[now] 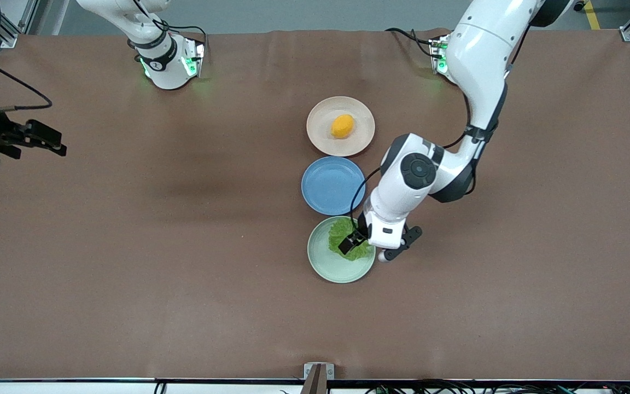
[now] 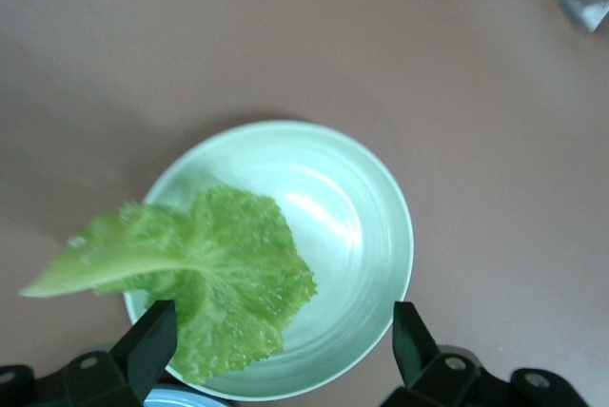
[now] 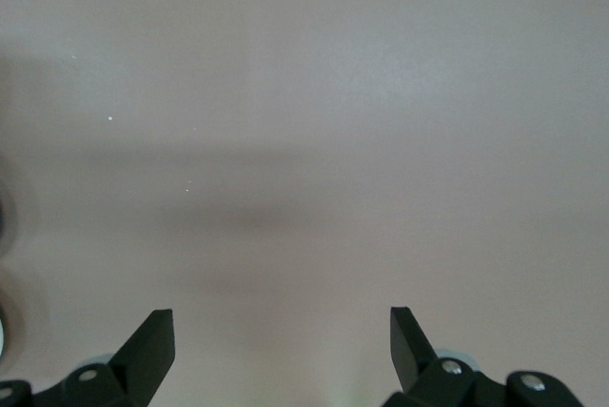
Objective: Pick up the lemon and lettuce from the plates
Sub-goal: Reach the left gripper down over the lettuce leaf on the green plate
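Your left gripper (image 1: 360, 244) hangs over the pale mint-green round plate (image 1: 326, 268), the plate nearest the front camera in the row of three. Its jaws are spread wide: in the left wrist view one finger (image 2: 150, 339) sits at the edge of the crinkled green lettuce leaf (image 2: 224, 279) and the other finger (image 2: 411, 340) stands clear of it at the plate's rim, so nothing is pinched yet.

The relation to mind is this. The leaf does not lie centred between the jaws; it is bunched toward one finger, with its paler stalk end reaching out past the plate's rim on that same side. Its long axis runs roughly along the line from finger to finger, not across it. I judge that closing here would catch only the ruffled margin, so shift toward the leaf's body, or turn the wrist so that the jaws cross the stalk, before you descend.

The small orange-yellow oval lemon (image 1: 342, 126) rests in the middle of the beige-pink round plate (image 1: 318, 134), farthest from the front camera, with an empty blue round plate (image 1: 332, 185) between the two.

Your right gripper (image 1: 47, 141) waits over bare brown table covering (image 1: 129, 246) at the right arm's end, jaws apart and holding nothing. The left arm is the nearer to both items.
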